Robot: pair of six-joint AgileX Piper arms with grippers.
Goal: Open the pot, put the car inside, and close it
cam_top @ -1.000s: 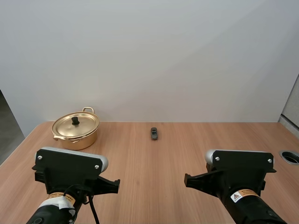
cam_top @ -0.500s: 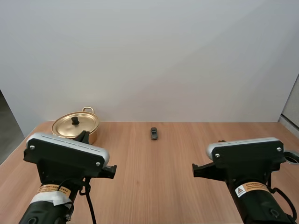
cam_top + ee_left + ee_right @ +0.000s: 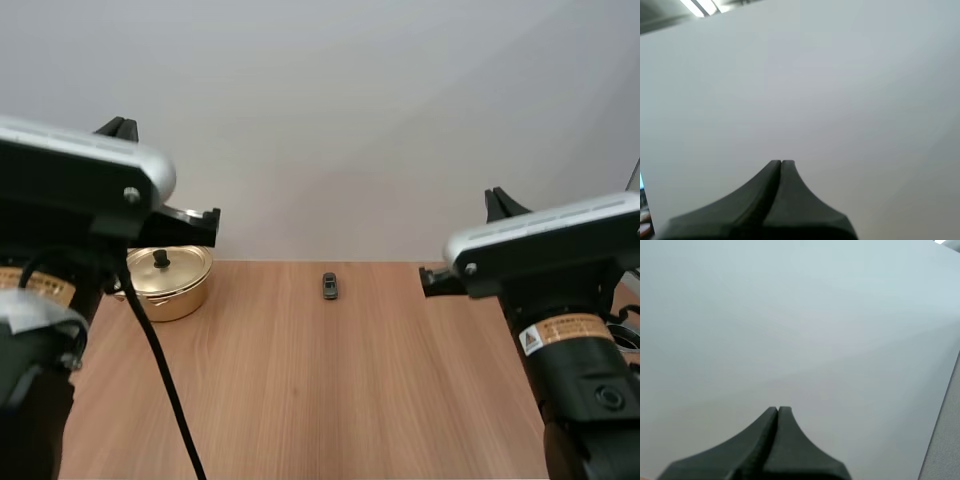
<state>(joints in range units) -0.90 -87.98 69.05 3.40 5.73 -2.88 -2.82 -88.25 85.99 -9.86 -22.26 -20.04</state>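
Bench (image 3: 300,380), high view, 12 o'clock taken as the far edge along the wall (image 3: 350,120).

Edges and room:
- Pot (image 3: 170,285) sits at about 10 o'clock of the bench middle, close to the far edge. Its 9 o'clock side is hidden behind the left arm (image 3: 60,200), so its gap to the bench's left edge cannot be told.
- Car (image 3: 330,286) sits at 12 o'clock, also close to the far edge, its long axis running 12 to 6. It is well apart from the pot, which lies at its 9 o'clock, with bare wood between them.
- From the car toward 6 o'clock the wood is open right down to the near edge. Toward 3 o'clock it is open as far as the right arm (image 3: 560,270).
- Both arms stand high, one on each flank of the bench, with the open middle lane between them.

Pincers:
- Left pincer (image 3: 781,164): fingers pressed together into one dark wedge, nothing between them, facing plain pale wall.
- Right pincer (image 3: 777,410): the same, fingers pressed together, holding nothing, facing plain wall.

Count:
- Pots: one, gold-coloured.
- Lids: one; the lid (image 3: 165,268) is seated on the pot, with one black knob (image 3: 161,258) upright at its centre.
- Cars: one, small and dark, resting on the bench outside the pot.
- Arms: two. Pincers: two.
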